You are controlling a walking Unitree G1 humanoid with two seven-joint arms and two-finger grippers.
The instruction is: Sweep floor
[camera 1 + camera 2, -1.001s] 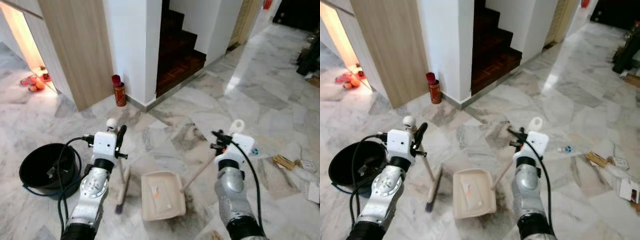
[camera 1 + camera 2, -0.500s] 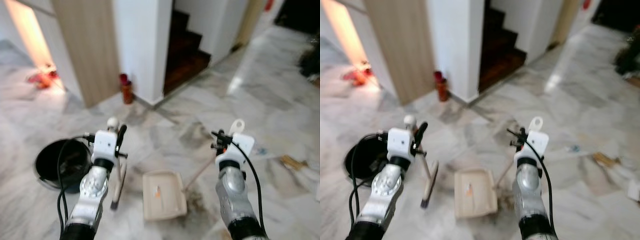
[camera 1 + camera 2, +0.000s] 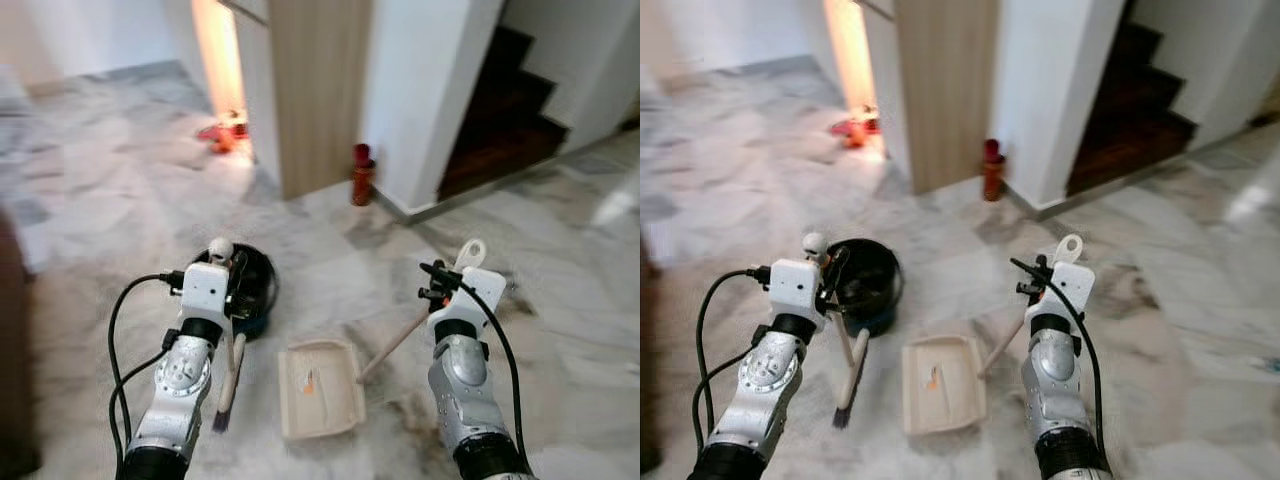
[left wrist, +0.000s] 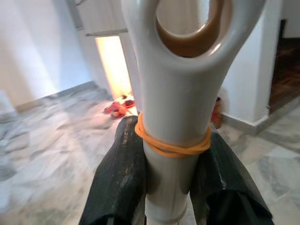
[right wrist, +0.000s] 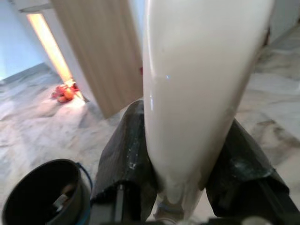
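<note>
Left eye view, from left to right: one black bucket [image 3: 250,285] is seen on the marble floor [image 3: 120,200], and just in front of it the left pincer [image 3: 236,290] is closed around the handle of one brush [image 3: 228,385], whose bristles hang close to the floor. Beside it, one cream dustpan [image 3: 320,388] is held low by its long handle, on which the right pincer [image 3: 436,283] is closed; one small orange scrap [image 3: 309,378] is lying in the tray. Near the wall one red can [image 3: 361,174] is standing. It is judged that the scrap could slide out if the dustpan is tilted, and that the bucket could be knocked by the brush.
</note>
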